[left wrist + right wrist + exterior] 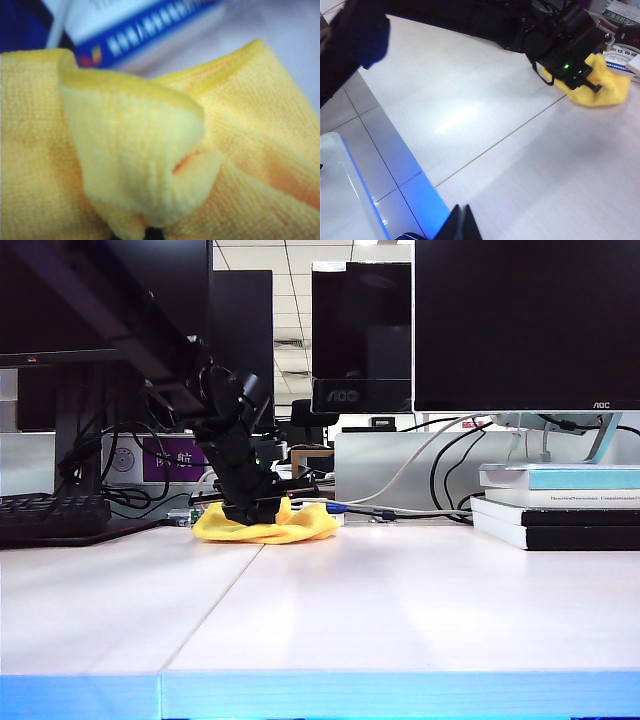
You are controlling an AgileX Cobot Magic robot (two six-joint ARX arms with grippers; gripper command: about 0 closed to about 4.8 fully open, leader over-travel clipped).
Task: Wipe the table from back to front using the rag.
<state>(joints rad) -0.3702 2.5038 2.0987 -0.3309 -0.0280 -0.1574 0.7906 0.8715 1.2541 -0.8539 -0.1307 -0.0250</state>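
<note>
The yellow rag (268, 526) lies bunched at the back of the off-white table (400, 610), next to its seam line. My left gripper (250, 512) reaches down from the upper left and is shut on the rag, pressing it onto the surface. In the left wrist view the rag (150, 150) fills the frame, and only a dark bit of the left gripper (150, 235) shows under a raised fold. My right gripper (461, 225) is shut and empty, hovering over the table (530, 165) near its blue front edge. From there the rag (606, 84) shows far off under the left arm.
A black keyboard (50, 515) sits at the back left. A stack of books (560, 505) lies at the back right. Monitors (520, 320) and cables (410, 508) line the back. A box with a blue printed label (145, 35) stands just behind the rag.
</note>
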